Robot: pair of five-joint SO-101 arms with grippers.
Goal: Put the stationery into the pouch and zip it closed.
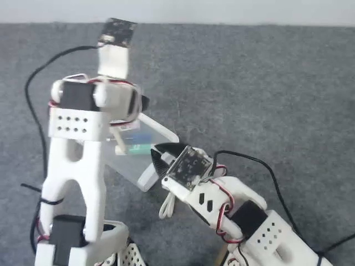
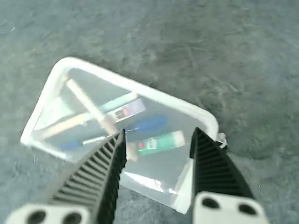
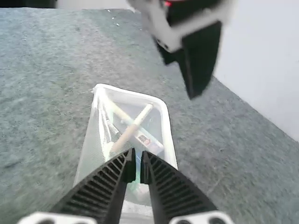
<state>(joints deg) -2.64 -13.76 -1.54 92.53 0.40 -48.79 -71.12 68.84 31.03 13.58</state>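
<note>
The pouch (image 2: 46, 93) lies on the surface (image 1: 266, 83), stationery (image 2: 161, 142) inside: your right jaws, all but shut, grip unclear, sit at its short end in line with its length, left jaws part open, empty, above it.

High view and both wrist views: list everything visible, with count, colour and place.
pouch: one, clear with white edging, lying flat on the table between the arms
stick: one, pale wood, slanted inside the pouch
pen: one, blue, inside the pouch
tube: one, green and white, inside the pouch beside the pen
table: one, grey felt-like cover under everything
wall: one, white, behind the table's far edge
left arm: one, white with black motors, above the pouch, jaws open
right arm: one, white with black motors, above one end of the pouch, jaws shut
</note>
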